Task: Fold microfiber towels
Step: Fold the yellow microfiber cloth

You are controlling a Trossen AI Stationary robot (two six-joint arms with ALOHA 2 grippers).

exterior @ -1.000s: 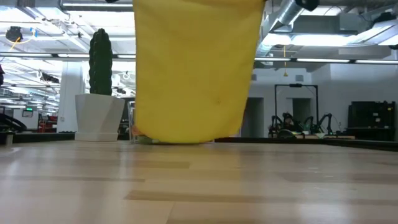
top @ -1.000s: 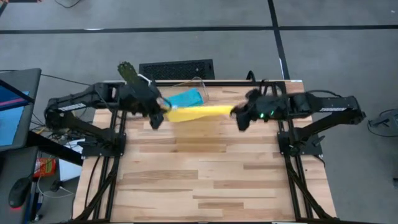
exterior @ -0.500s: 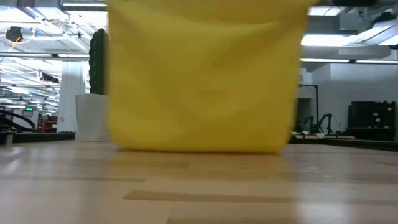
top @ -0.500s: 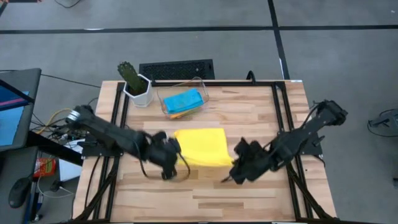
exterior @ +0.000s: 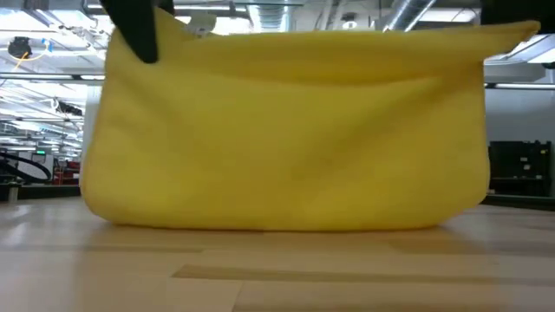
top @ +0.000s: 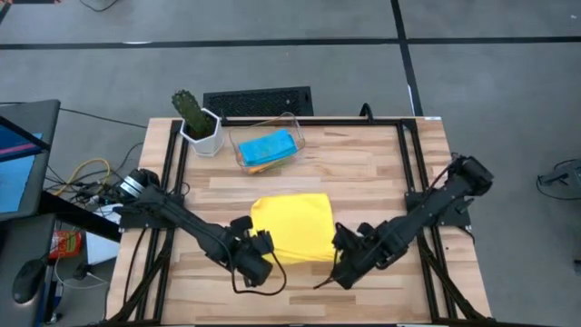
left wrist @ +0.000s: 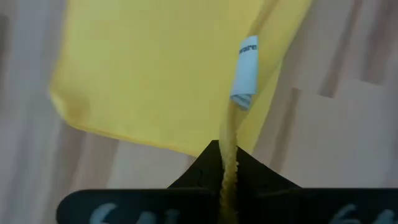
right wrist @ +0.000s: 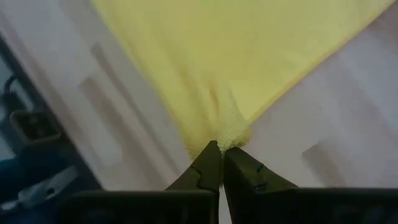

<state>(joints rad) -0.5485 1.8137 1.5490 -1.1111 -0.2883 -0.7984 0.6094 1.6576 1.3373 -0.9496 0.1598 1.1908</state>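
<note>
While both arms reach in low over the near half of the counter, the yellow towel hangs between them, and the step in hand looks like laying it out flat before a fold. The left gripper is clamped on one near corner, the cloth pinched thin between its closed fingers in the left wrist view, with a small white care label showing just beyond. The right gripper pinches the opposite near corner; its fingers sit almost together around a bunched tip of cloth in the right wrist view.

From the low view, the towel's upper edge is stretched taut and its lower edge rests on the wood, bellied slightly outward. Next, I judge, the held edge needs lowering toward the near side so the cloth settles smooth, both corners let go evenly to avoid a skew.

It is a plain, bright yellow, fuzzy-textured cloth. A light blue towel lies in the clear bin at the far side, beside a potted cactus.
</note>
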